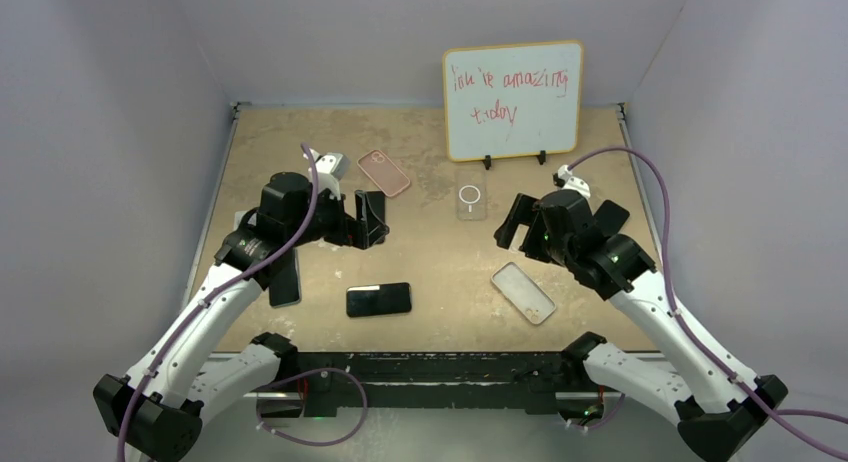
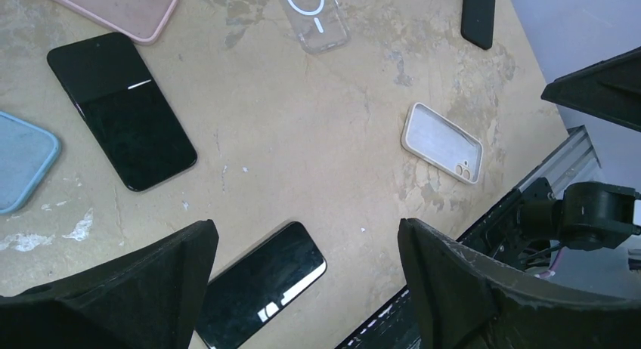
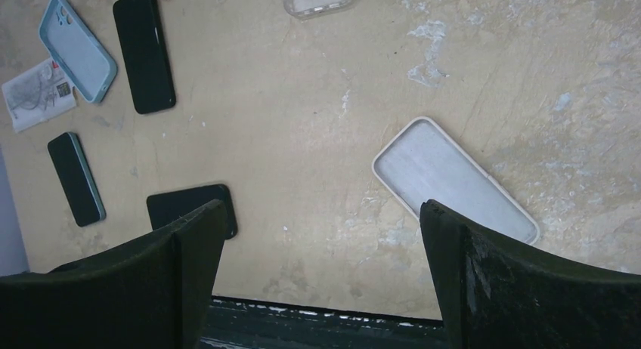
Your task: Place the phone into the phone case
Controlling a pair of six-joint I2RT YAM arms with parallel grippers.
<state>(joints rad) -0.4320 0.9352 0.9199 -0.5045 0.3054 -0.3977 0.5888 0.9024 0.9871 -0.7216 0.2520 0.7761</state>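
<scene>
I see the worn tan tabletop (image 1: pixel 430 262) filling most of the overhead view, with a whiteboard (image 1: pixel 512 100) propped on its far edge, right of the middle, scrawled in red.

The left arm (image 1: pixel 215 302) reaches in over the left half and the right arm (image 1: pixel 650 302) over the right half. Both hang above the surface, heads turned toward the middle. Each wrist camera shows its jaws spread wide with nothing between them.

A black phone (image 1: pixel 379 299) lies flat and screen-up close to the near edge, about the middle, touching nothing. The left jaws hover beyond it, and it shows partly between them in the left wrist view.

An off-white phone case (image 1: pixel 523 292) lies open side up near the near edge, right of the middle, well apart from that phone. It sits nearer the near edge than the right jaws.

Toward the left edge, a second black phone (image 2: pixel 121 111) lies just beside a light blue case (image 2: pixel 23 160). A third, teal-edged phone (image 3: pixel 75 179) lies nearer the near left corner.

A pink case (image 1: pixel 384 172) and a clear case with a white ring (image 1: pixel 471 196) sit toward the far edge. A black slab (image 1: pixel 610 217) lies by the right edge; I cannot tell whether it is a phone or a case.

A small printed card (image 3: pixel 38 96) rests by the left edge.
</scene>
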